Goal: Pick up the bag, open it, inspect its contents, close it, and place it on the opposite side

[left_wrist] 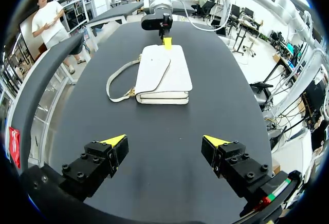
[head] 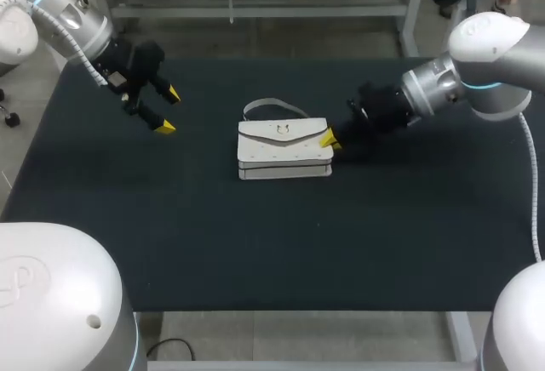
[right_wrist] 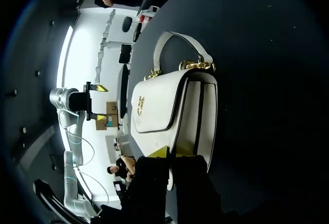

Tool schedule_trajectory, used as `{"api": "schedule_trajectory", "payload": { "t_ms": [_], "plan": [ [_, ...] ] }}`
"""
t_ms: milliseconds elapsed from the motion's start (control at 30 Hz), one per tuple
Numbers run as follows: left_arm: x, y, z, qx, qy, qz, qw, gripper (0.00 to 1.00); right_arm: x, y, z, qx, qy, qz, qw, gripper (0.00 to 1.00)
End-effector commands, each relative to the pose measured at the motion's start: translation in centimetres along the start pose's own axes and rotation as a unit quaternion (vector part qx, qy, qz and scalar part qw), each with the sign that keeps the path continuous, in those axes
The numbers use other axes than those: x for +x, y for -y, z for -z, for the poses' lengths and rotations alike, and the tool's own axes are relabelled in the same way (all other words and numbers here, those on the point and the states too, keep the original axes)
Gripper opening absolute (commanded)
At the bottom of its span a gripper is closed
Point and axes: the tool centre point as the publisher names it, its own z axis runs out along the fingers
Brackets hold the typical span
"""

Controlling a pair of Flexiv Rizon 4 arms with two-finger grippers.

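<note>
White bag (head: 283, 148) lies flat mid-table (head: 255, 243), flap shut, strap behind it. Your right arm (head: 426, 90) ends at bag's right end, prob. to lift it there; it's clamped. Left fingers (head: 173, 93) hang well left of bag, wide apart, likely waiting for the flap.

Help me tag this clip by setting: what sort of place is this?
Probably a robotics lab bench: a robot's left claw and right claw flank a white bag on a black-covered table.
</note>
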Motion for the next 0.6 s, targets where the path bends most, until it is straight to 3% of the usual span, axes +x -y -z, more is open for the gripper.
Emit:
{"api": "schedule_trajectory", "payload": {
  "t_ms": [33,600],
  "plan": [
    [-0.02,-0.02,-0.08,0.001,0.001,0.000,1.000,1.00,0.67,0.57,-0.58,-0.017,0.013,-0.003,1.000,0.00],
    [-0.02,-0.02,-0.08,0.001,0.001,0.000,1.000,1.00,0.46,0.64,-1.50,-0.013,0.009,-0.014,1.000,0.00]
  ]
}}
